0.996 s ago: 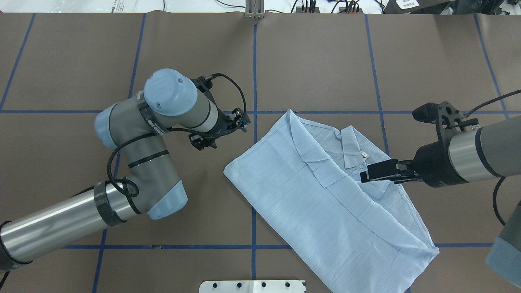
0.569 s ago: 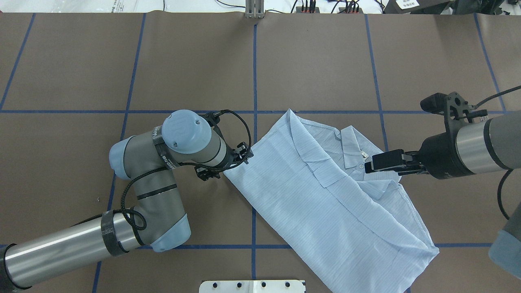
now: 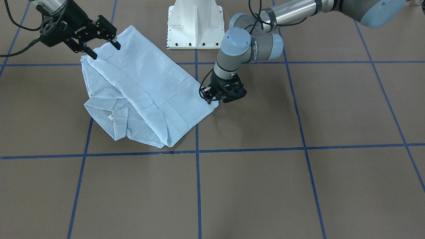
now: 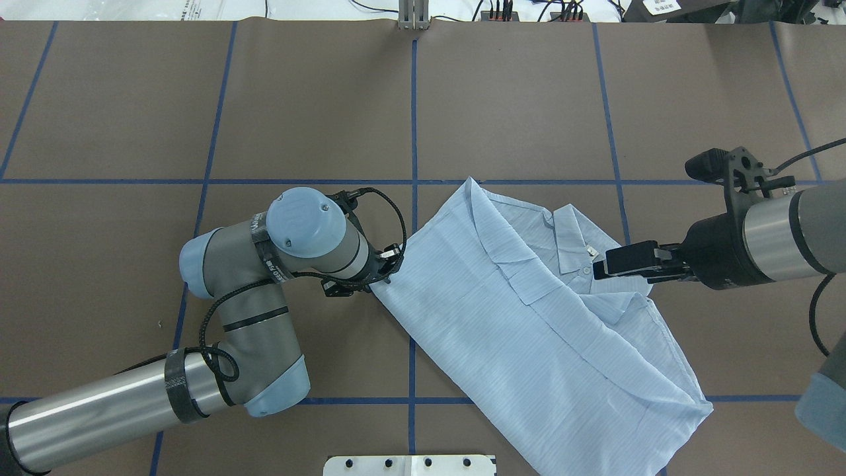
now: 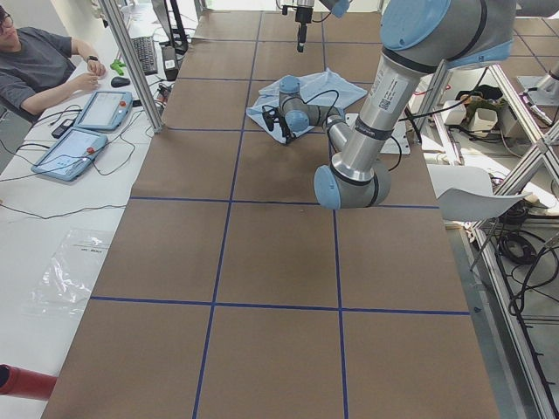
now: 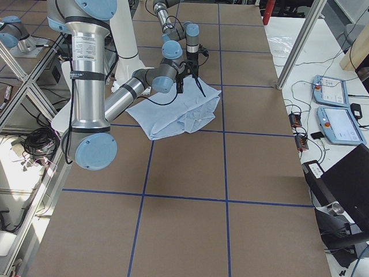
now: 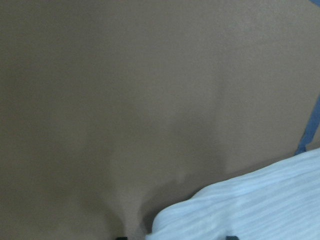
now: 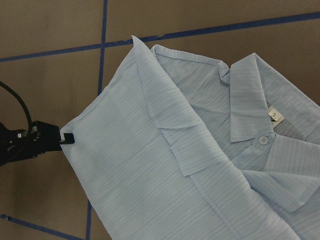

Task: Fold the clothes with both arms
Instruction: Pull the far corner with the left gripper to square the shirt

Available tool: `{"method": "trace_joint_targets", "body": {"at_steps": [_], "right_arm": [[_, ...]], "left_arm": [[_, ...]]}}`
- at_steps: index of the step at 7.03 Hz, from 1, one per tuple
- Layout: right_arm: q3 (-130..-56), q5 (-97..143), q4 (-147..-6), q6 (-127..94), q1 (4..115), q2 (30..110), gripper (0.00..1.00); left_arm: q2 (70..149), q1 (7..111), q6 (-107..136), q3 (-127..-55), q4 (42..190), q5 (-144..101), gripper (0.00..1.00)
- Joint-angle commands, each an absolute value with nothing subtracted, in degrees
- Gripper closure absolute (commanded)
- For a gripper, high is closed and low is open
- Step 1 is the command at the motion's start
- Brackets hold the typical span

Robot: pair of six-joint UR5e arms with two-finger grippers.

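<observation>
Thin, crinkled blue cloth is the trouble here. The shirt (image 4: 529, 330) lies partly folded and askew on the brown table (image 4: 529, 99), and its folded corner sits right at the fingertips of the left gripper (image 4: 384, 272). In the wrist view that gripper's jaws look parted around the corner's edge, with nothing pinched yet. The right gripper (image 3: 104, 51) is empty and hangs clear above the cloth with its jaws spread wide. The collar (image 4: 568, 238) and its top button (image 4: 585, 270) lie below and just ahead of its tips. The likeliest failure is at the left hand. The fabric lies flat against the table under the fingers, so closing could catch only the top layer, or none if the tips skate over it. With one layer caught, lifting would peel the fold open rather than carry it. Pressing lower to get under the edge risks scraping the tips on the table or pushing the corner away from the wrist into a bunch. At the right hand, coming straight down could catch the loose collar flap instead of the body beneath, and that flap would flip over when pulled. If only one hand has a firm hold, the fold would probably go crooked or the cloth would slip free.
</observation>
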State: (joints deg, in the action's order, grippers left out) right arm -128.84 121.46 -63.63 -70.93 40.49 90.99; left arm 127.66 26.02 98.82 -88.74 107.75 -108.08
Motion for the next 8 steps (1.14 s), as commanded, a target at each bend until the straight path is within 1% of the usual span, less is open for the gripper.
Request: {"method": "trace_joint_targets", "body": {"at_steps": [1, 2, 4, 7, 8], "right_arm": [[-128.8, 121.5, -63.6, -70.9, 40.7, 91.1, 0.0], [-128.8, 121.5, -63.6, -70.9, 40.9, 91.1, 0.0], [-128.6, 121.6, -63.6, -70.8, 41.0, 91.4, 0.0], [-128.6, 121.8, -63.6, -70.9, 41.1, 91.5, 0.0], [-128.6, 121.9, -63.6, -70.9, 41.0, 91.4, 0.0]], "left_arm": [[127.8, 26.0, 98.8, -89.6, 107.4, -108.4, 1.0], [127.0, 26.2, 98.8, -92.1, 106.6, -109.5, 1.0], [127.1, 29.2, 98.5, -92.7, 102.6, -109.5, 1.0], [127.9, 35.4, 98.0, -89.2, 103.0, -106.0, 1.0], [131.3, 38.2, 95.6, -84.2, 103.4, -105.4, 1.0]]}}
